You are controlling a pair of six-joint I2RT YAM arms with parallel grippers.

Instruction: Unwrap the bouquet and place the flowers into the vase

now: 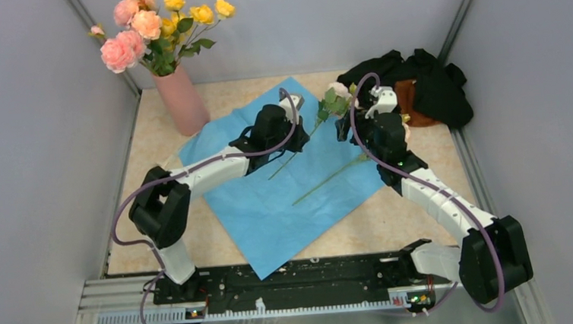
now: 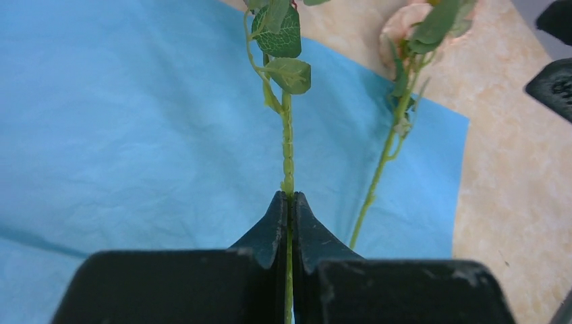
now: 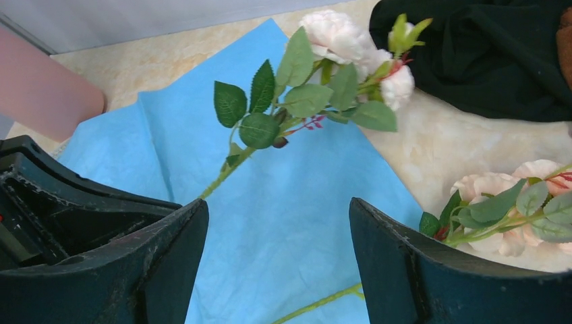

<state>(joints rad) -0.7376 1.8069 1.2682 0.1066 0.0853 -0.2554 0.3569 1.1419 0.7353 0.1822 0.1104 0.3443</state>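
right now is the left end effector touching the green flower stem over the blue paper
Touching. The left wrist view shows the left end effector shut on the green stem, which is pinched from both sides with no gap.

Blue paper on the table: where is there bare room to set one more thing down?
The blue paper is bare at its near corner, nearer than the lying stem. The table right of that corner is bare too. Crowded: far right, around left tool, right tool, flowers and black cloth.
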